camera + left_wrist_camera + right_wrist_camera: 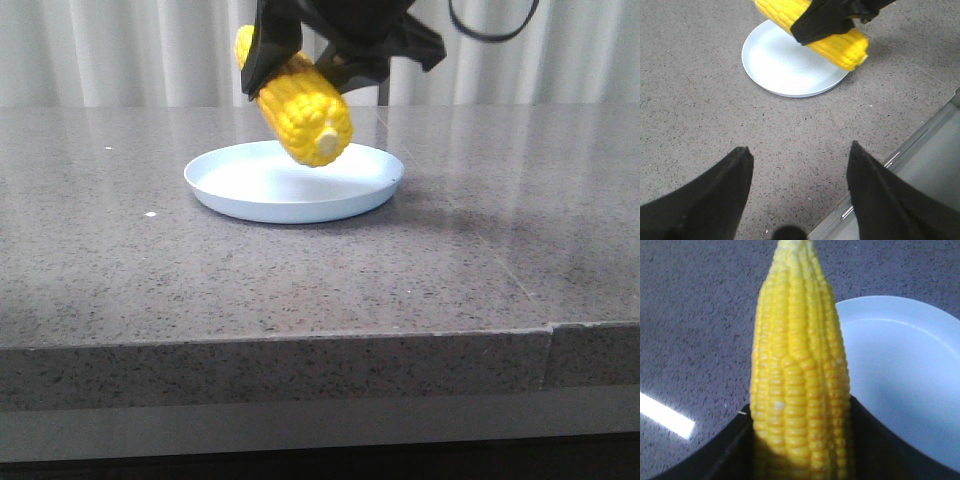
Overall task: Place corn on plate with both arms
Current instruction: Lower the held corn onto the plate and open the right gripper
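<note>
The right pincer [300,65] is clenched around the corn [300,110], holding it in the air above the plate [250,195], tilted so the pale stub end points down and toward the near side while the tapered end rises behind. The plate sits flat on the grey speckled surface [480,270], near its middle. The left pincer [799,152] hovers over the bare surface near the plate with its black fingers [725,180] spread apart, grasping nothing.

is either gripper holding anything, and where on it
The right gripper clamps the bright yellow corn cob around its middle; the left gripper holds nothing.
</note>
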Controlling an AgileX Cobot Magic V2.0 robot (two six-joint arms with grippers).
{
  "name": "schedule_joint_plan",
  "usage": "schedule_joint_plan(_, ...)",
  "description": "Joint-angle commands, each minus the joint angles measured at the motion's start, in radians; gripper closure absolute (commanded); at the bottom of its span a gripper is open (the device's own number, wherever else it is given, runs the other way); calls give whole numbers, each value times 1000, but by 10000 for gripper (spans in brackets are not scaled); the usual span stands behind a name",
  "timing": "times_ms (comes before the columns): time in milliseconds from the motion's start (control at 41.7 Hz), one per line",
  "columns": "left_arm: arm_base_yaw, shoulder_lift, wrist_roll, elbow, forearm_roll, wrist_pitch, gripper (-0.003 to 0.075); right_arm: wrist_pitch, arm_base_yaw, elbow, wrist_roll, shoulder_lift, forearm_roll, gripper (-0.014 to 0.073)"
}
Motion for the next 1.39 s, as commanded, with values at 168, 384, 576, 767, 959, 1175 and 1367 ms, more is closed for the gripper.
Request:
schedule_joint_plan(168,-7,-1,-10,-25,-6,-70,310,-132,-47,-50,40,54,16,402)
schedule_joint_plan(384,-7,-1,-10,-25,-6,-70,310,-85,-81,-51,40,72,16,279)
schedule_joint_plan(576,-7,-1,-10,-25,-6,-70,310,-97,-82,-51,40,72,16,71)
schedule_joint_plan(767,-7,-1,-10,-25,-6,-70,310,-78,-82,-67,39,59,9,62)
schedule_joint_plan(959,-7,-1,-10,-25,-6,-70,310,98,-82,-157,31,16,-104,62)
schedule_joint_plan(1175,-7,-1,-10,-25,-6,-70,310,411,-82,-283,31,-87,-290,62)
schedule_joint_plan(1367,-7,-1,-10,-25,-6,-70,310,591,-82,-253,30,-263,-411,62)
